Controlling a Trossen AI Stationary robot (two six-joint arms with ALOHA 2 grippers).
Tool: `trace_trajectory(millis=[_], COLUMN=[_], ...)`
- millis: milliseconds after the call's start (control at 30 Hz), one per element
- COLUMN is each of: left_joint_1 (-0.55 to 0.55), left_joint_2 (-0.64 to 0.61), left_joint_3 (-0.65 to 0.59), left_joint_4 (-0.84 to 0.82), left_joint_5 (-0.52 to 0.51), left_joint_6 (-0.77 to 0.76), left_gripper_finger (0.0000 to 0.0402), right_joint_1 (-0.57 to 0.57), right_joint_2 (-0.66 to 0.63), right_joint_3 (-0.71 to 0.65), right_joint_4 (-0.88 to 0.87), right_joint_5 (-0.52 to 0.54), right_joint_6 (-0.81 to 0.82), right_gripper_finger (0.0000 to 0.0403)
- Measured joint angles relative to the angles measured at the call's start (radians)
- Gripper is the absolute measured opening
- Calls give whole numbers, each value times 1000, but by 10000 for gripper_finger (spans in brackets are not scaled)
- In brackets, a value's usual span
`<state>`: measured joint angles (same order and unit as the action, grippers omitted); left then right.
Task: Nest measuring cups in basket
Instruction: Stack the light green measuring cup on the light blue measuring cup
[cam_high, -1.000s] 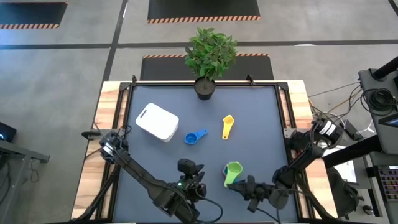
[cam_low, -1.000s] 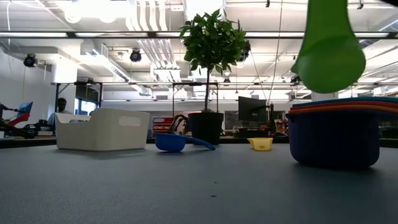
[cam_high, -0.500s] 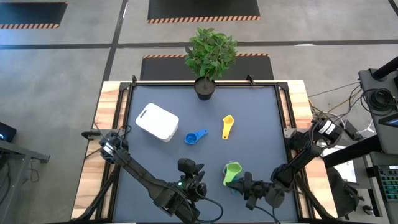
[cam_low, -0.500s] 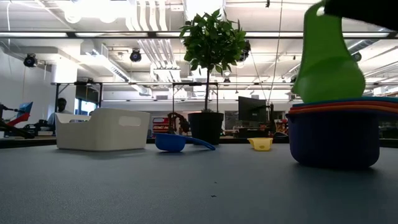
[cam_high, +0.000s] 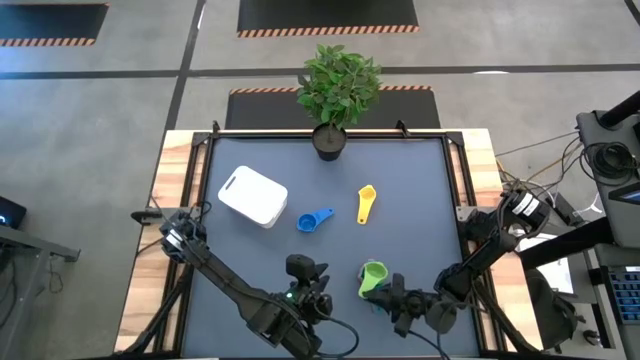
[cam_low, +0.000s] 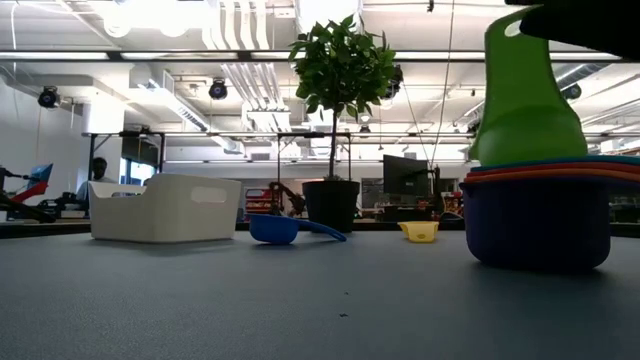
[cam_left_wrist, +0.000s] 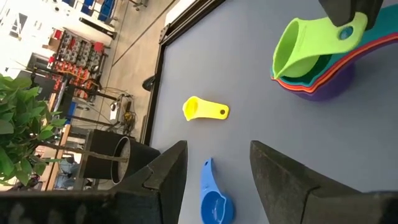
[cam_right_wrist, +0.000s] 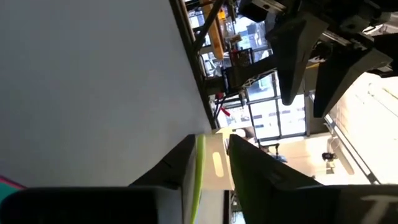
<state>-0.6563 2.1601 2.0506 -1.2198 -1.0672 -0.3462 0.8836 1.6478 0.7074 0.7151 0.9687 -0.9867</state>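
A green measuring cup (cam_low: 525, 110) sits tilted in the top of a stack of cups (cam_low: 537, 220) at the table's near right, its handle up. My right gripper (cam_high: 390, 294) stands slightly open around that handle. A blue cup (cam_high: 315, 220) and a yellow cup (cam_high: 366, 203) lie apart on the mat near the middle. The white basket (cam_high: 252, 195) stands at the far left. My left gripper (cam_left_wrist: 214, 171) hangs open above the near middle, holding nothing. My right gripper has the green cup's handle (cam_right_wrist: 199, 167) between its fingers. The handle lies against one finger (cam_right_wrist: 177, 174), and a gap shows between it and the other. The fingers come about level from the table's right side. The cup's bowl (cam_left_wrist: 298, 53) rests in the stack.
A potted plant (cam_high: 330, 140) stands at the middle of the far edge. Bare mat lies between the basket, the loose cups and the stack. Wooden rails (cam_high: 175, 200) border the mat left and right.
The green cup has sunk from hanging just above the stack to sitting in its top cup, and its handle has tipped more upright. My right gripper has rolled a little with it and stayed in place.
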Motion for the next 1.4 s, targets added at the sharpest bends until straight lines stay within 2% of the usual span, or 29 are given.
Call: trace_trajectory(millis=[267,367,433,567,633,733,800,933,1033,1100,1167,1233,1400], left_joint_1=[0,0,0,0,0,0,0,1,10,24,45,70,127], left_joint_2=[0,0,0,0,0,0,0,0,0,0,-1,-1,-3], left_joint_3=[0,0,0,0,0,-19,-51,-148,-245,-307,-358,-399,-459], left_joint_4=[0,1,1,3,6,33,84,243,431,550,671,758,872], left_joint_5=[0,0,0,4,21,79,121,252,374,442,504,541,581], left_joint_6=[8,14,15,15,11,3,12,85,166,216,255,276,297], left_gripper_finger=[157,157,157,157,157,153,144,110,70,39,12,6,1], right_joint_1=[42,62,78,143,171,197,210,220,215,212,212,208,207], right_joint_2=[-2,-2,-2,-18,-53,-118,-162,-251,-301,-309,-312,-310,-296], right_joint_3=[31,48,64,130,150,144,135,131,131,128,125,122,103], right_joint_4=[0,-1,-1,-3,0,-37,-148,-552,-879,-1031,-1155,-1228,-1275], right_joint_5=[1,33,68,241,260,235,232,197,72,8,-53,-115,-213], right_joint_6=[22,30,26,-112,-65,153,351,896,1327,1531,1665,1753,1838], right_gripper_finger=[102,104,105,98,90,71,55,18,10,9,9,9,9])
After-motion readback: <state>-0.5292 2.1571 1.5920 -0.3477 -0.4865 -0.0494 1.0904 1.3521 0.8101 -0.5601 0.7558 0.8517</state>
